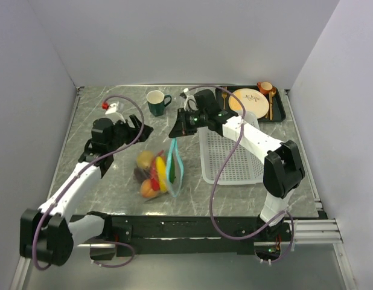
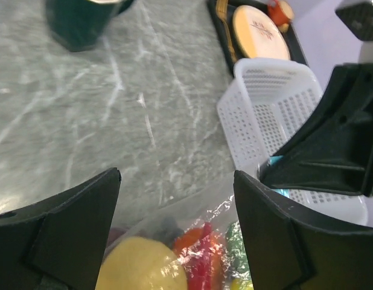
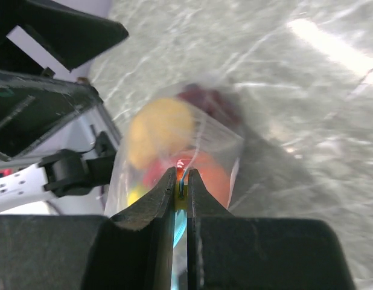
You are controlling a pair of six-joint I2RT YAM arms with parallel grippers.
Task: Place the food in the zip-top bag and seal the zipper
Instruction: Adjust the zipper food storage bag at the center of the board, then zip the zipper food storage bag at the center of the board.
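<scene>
The zip-top bag (image 1: 151,176) already holds the toy food (image 1: 146,161); its zipper (image 1: 172,164) gapes unsealed, pinched by the right gripper (image 3: 181,179); the left gripper (image 2: 177,181) stands wide, empty.

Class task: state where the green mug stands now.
In the top view the green mug stands upright near the far edge of the table, left of the black tray, beyond the zip-top bag.
</scene>
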